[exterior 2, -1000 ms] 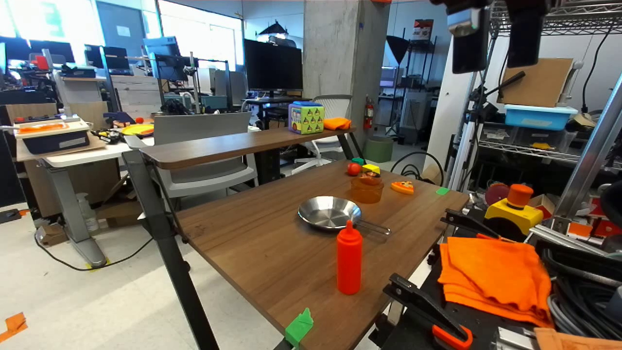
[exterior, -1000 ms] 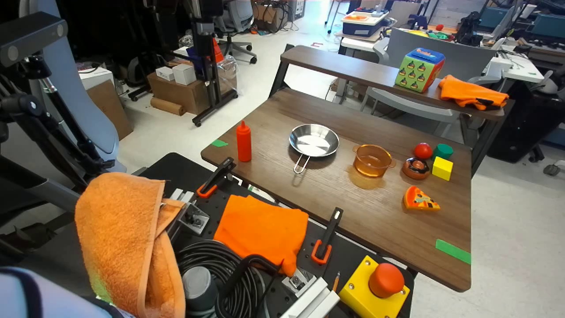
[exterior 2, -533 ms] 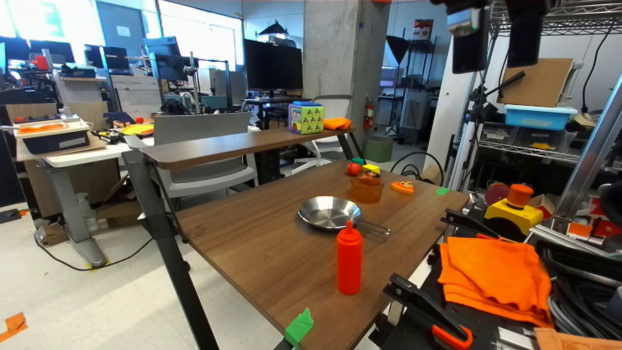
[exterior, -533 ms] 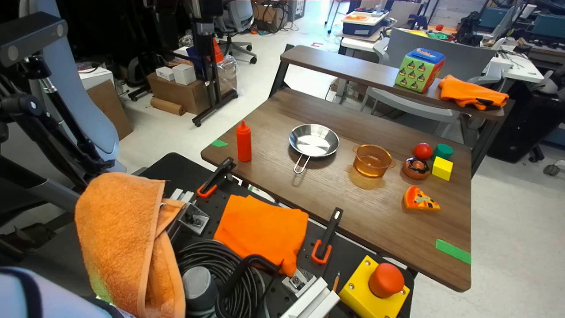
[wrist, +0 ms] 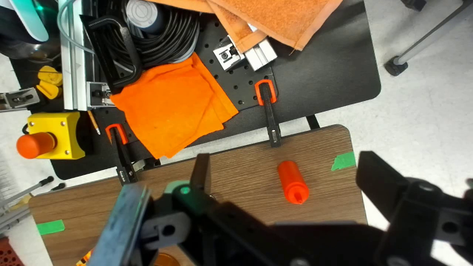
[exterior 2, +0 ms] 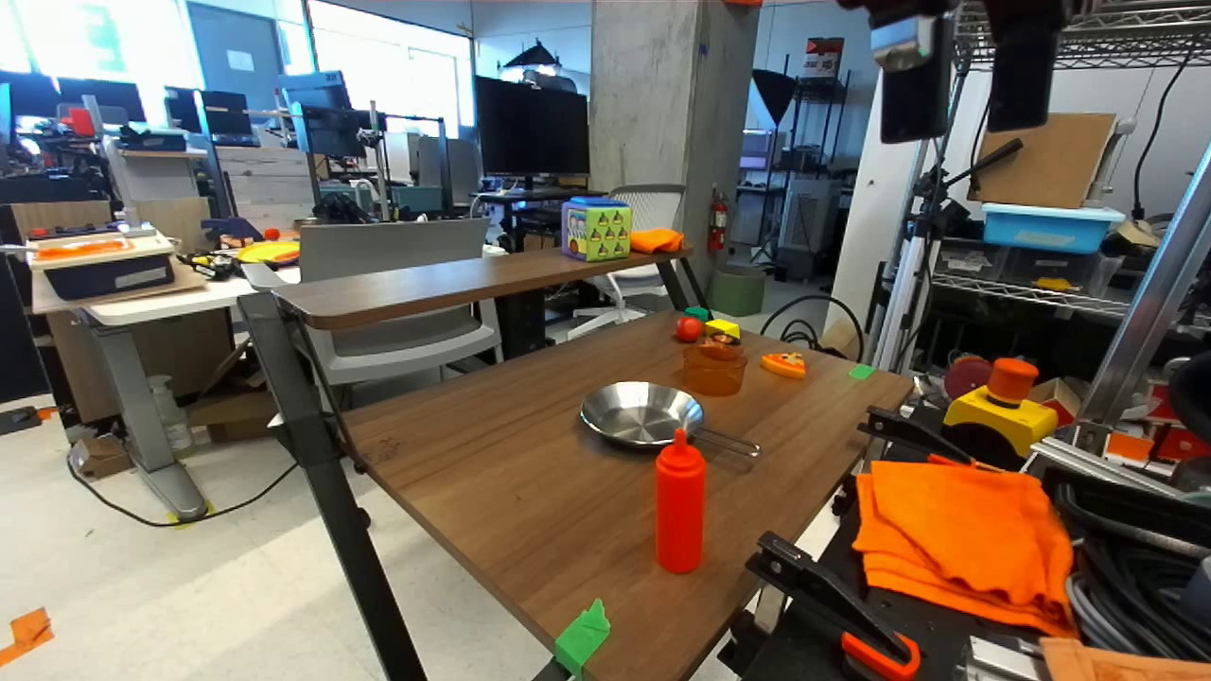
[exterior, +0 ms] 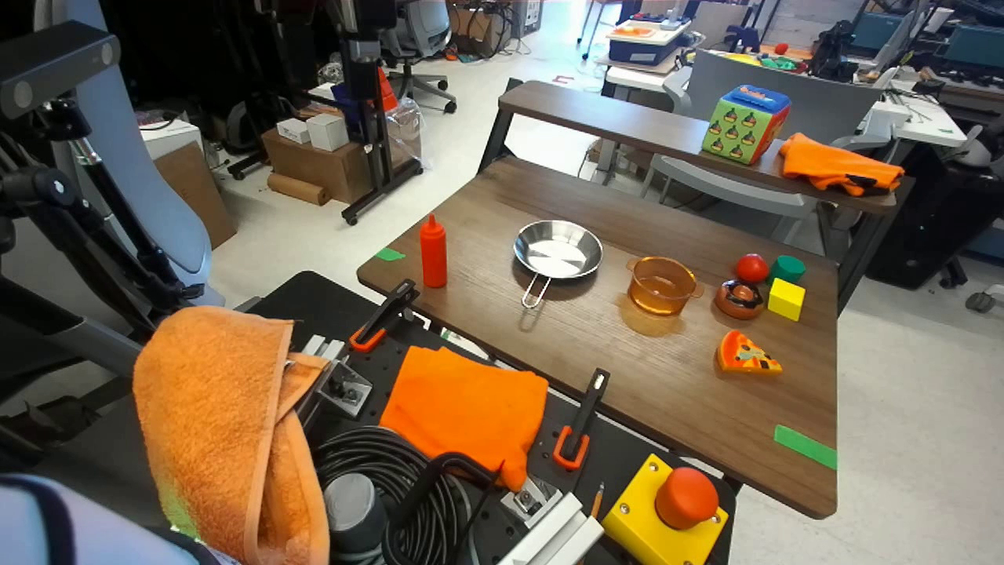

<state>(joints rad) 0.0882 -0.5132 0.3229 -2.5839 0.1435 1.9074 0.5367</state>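
Far left in an exterior view: fuzzy orange terry towel (exterior: 220,424), draped over something hidden, perhaps as a cover. Next, tall red plastic squeeze bottle (exterior: 434,255), upright near the left end of the brown wood-grain table (exterior: 486,235), steady on its flat base, nozzle up. Black two-finger gripper (wrist: 284,162) holds nothing: fingers spread wide in the wrist view, bottle showing in the gap but well apart, untouched. Then a shallow shiny steel pan (exterior: 558,253), wire handle turned to the near edge, probably to leave it graspable. Black clamp with orange end (exterior: 584,416) at that edge, presumably fixing the black perforated board (wrist: 244,92). Translucent amber pot (exterior: 659,295), mouth up. Yellow box with red push-button (exterior: 649,524) off the table, likely a stop switch. Right end, a loose cluster: round brown dark-topped toy (exterior: 740,300), orange pizza wedge (exterior: 745,357) slightly apart, glossy red ball (exterior: 751,268), yellow cube (exterior: 786,300) beside a green cylinder (exterior: 787,268). Green tape strip (exterior: 805,447), likely a boundary mark.
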